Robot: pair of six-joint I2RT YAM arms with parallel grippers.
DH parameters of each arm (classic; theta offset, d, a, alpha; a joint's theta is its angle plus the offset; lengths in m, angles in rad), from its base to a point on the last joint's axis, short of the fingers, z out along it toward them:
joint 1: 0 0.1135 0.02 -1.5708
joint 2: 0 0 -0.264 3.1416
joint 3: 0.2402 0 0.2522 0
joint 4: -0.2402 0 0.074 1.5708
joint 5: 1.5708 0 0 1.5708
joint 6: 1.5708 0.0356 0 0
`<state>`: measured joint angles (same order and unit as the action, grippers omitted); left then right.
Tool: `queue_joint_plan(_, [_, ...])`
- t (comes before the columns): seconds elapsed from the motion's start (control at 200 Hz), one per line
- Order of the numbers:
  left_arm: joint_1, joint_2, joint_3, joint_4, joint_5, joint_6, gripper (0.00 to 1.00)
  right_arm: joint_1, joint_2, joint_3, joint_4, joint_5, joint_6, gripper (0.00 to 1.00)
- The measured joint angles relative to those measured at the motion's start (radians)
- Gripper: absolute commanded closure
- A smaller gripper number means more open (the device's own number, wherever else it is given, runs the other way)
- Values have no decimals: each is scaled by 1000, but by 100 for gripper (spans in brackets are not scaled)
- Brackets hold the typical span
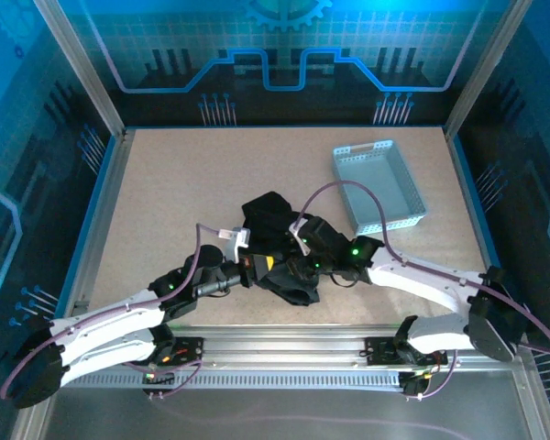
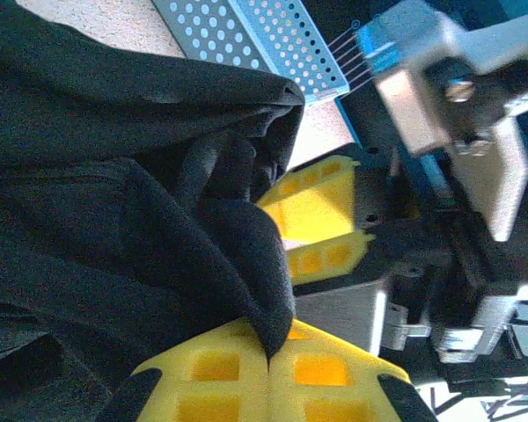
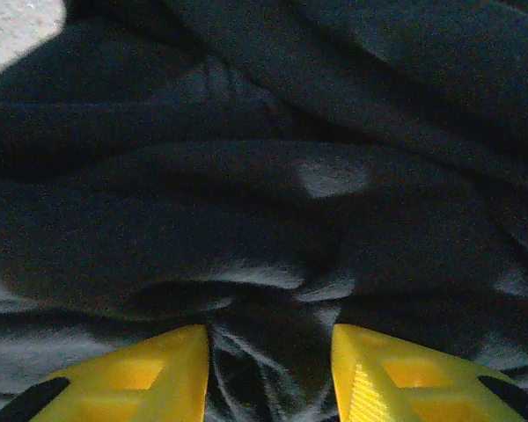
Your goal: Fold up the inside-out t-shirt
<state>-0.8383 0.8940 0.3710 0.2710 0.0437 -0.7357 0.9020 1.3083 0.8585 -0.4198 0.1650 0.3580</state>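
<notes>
The inside-out t-shirt (image 1: 273, 225) lies as a crumpled black heap at the middle of the table, between both arms. My left gripper (image 1: 257, 267) reaches it from the left and is shut on a fold of the cloth (image 2: 97, 202), pinched between the yellow fingertips of the left gripper (image 2: 269, 347). From the right, my right gripper (image 1: 300, 249) presses into the heap. In its wrist view, the right gripper (image 3: 271, 374) has its fingers apart, with wrinkled t-shirt fabric (image 3: 264, 176) bunched in the gap. The right gripper's yellow fingers (image 2: 317, 200) also sit close behind the fold in the left wrist view.
A light grey perforated tray (image 1: 365, 148) stands at the back right of the table, apart from the shirt; its wall (image 2: 246, 35) appears in the left wrist view. Metal frame posts and blue walls border the tabletop (image 1: 183, 183).
</notes>
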Motion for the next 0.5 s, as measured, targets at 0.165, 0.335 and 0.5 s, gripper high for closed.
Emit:
queue_joint_plan(0.165, [0, 8, 0, 4, 15, 0, 100, -11, 21, 0, 15, 18, 23, 81])
queue_joint_plan(0.335, [6, 8, -1, 3, 6, -20, 100, -18, 7, -2, 28, 37, 32, 100])
queue_joint_plan(0.5, [49, 14, -2, -36, -39, -80, 100, -18, -151, -84, 63, 43, 35, 100])
